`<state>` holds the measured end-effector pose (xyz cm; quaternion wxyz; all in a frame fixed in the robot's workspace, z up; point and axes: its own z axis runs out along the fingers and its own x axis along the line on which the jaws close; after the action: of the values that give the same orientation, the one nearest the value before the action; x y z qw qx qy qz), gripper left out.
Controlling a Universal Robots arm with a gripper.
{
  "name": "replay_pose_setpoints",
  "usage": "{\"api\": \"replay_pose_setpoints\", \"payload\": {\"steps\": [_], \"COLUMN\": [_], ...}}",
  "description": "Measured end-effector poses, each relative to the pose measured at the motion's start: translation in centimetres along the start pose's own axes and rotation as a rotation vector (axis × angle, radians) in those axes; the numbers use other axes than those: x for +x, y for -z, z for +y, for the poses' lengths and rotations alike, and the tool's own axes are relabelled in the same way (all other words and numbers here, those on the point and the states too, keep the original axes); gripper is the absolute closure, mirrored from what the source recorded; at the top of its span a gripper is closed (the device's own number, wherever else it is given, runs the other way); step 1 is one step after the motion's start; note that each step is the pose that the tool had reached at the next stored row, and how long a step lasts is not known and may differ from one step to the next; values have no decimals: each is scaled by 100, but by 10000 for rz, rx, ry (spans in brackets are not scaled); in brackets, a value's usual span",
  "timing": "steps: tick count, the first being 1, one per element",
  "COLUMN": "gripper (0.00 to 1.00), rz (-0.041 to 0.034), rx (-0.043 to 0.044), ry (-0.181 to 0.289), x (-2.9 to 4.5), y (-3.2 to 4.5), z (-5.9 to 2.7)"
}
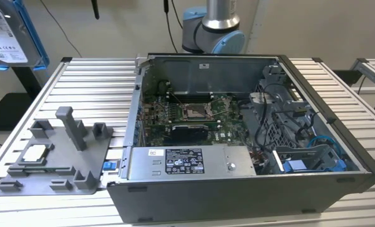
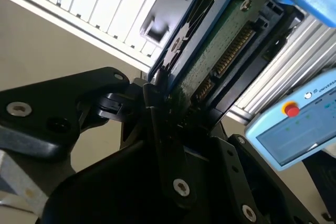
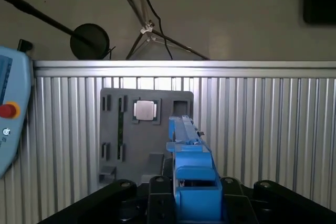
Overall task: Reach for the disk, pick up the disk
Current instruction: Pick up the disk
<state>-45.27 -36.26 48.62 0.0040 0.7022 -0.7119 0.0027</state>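
Observation:
The disk [image 1: 4, 38], silver-grey with a white label and a blue bracket, hangs in the air at the exterior view's upper left, above the table's corner. In the second wrist view its green circuit-board underside [image 2: 220, 56] faces the camera. My gripper [image 2: 176, 106] is shut on it, with black fingers [image 2: 157, 114] pressed against its sides. In the first wrist view the disk [image 3: 189, 150] shows edge-on. It stands up from my gripper [image 3: 194, 190], high over the grey fixture plate [image 3: 157, 145].
An open computer case [image 1: 238, 142] takes up the middle of the slatted table [image 1: 93, 85]. The grey fixture plate [image 1: 55, 156] with upright posts and a small square silver chip [image 1: 36, 153] lies beside it. A teach pendant [image 2: 294, 124] sits off the table's edge.

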Motion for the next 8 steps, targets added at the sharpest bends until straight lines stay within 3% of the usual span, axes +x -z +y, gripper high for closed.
{"api": "replay_pose_setpoints", "payload": {"steps": [8], "gripper": [100], "rz": [1], "rx": [3], "ry": [1], "x": [0], "y": [14], "z": [0]}}
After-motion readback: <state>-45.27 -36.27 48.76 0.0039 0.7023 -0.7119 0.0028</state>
